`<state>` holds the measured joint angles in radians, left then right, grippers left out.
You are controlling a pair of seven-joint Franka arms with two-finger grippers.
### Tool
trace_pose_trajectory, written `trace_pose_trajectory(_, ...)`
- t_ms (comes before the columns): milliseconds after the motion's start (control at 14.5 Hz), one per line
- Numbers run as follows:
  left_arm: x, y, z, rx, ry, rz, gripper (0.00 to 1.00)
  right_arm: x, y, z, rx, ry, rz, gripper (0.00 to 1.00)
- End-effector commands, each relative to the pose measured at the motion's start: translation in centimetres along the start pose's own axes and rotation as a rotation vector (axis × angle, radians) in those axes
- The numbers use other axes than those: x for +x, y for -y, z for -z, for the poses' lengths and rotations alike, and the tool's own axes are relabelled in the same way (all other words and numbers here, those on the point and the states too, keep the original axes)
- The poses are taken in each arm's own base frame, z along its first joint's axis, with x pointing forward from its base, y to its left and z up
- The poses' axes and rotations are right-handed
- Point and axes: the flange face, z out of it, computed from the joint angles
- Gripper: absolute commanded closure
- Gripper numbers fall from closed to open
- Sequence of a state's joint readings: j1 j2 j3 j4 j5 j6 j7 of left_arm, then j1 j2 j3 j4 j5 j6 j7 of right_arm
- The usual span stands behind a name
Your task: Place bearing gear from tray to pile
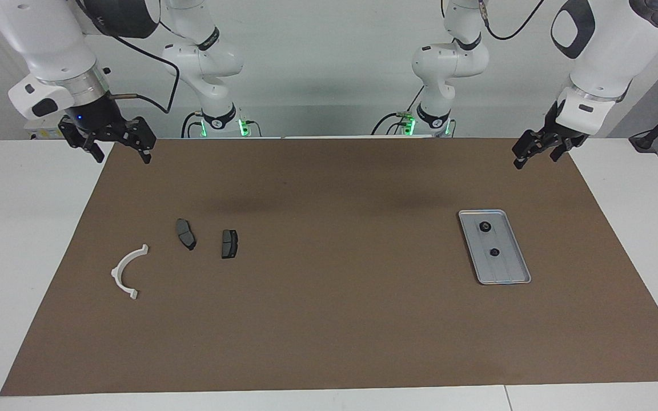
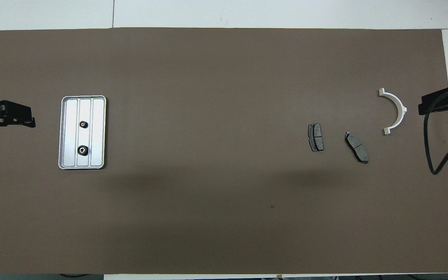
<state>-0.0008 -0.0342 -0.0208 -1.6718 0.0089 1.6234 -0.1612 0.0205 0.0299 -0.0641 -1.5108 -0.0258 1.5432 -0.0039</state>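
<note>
The silver ribbed tray lies on the brown mat toward the left arm's end. Two small dark bearing gears sit in it, one nearer to the robots than the other. The pile lies toward the right arm's end: two dark brake pads and a white plastic arc. My left gripper hangs open and empty over the mat's edge beside the tray. My right gripper hangs open and empty over the mat's edge beside the arc.
A brown mat covers most of the white table. A black cable droops from the right arm over the mat's edge. Both arm bases stand along the table's edge at the robots' end.
</note>
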Motion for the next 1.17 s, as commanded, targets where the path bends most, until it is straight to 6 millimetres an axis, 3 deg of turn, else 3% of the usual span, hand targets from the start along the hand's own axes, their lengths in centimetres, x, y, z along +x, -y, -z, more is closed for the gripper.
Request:
trace_pose_trajectory(0, 0.1, 0.2, 0.4, -0.013, 0.006, -0.01, 0.0, -0.7, -0.1, 0.2, -0.01, 0.0, 0.032, 0.0)
trace_pose_trajectory(757, -0.1, 0.0, 0.0, -0.006, 0.005, -0.006, 0.0, -0.7, -0.1, 0.1, -0.011, 0.004, 0.033, 0.0)
trace_pose_trajectory(894, -1.1, 0.2, -1.3, -0.002, 0.028, -0.012, 0.0, -0.8, -0.1, 0.0, -0.011, 0.009, 0.033, 0.0)
trace_pose_trajectory(1032, -0.6, 0.5, -1.3, -0.012, -0.031, -0.01, 0.0, -0.8, -0.1, 0.1, -0.013, 0.007, 0.035, 0.0)
trace_pose_trajectory(1101, -0.5, 1.1, -2.3, -0.015, -0.043, 0.001, 0.0, -0.8, -0.2, 0.2, -0.013, 0.006, 0.033, 0.0)
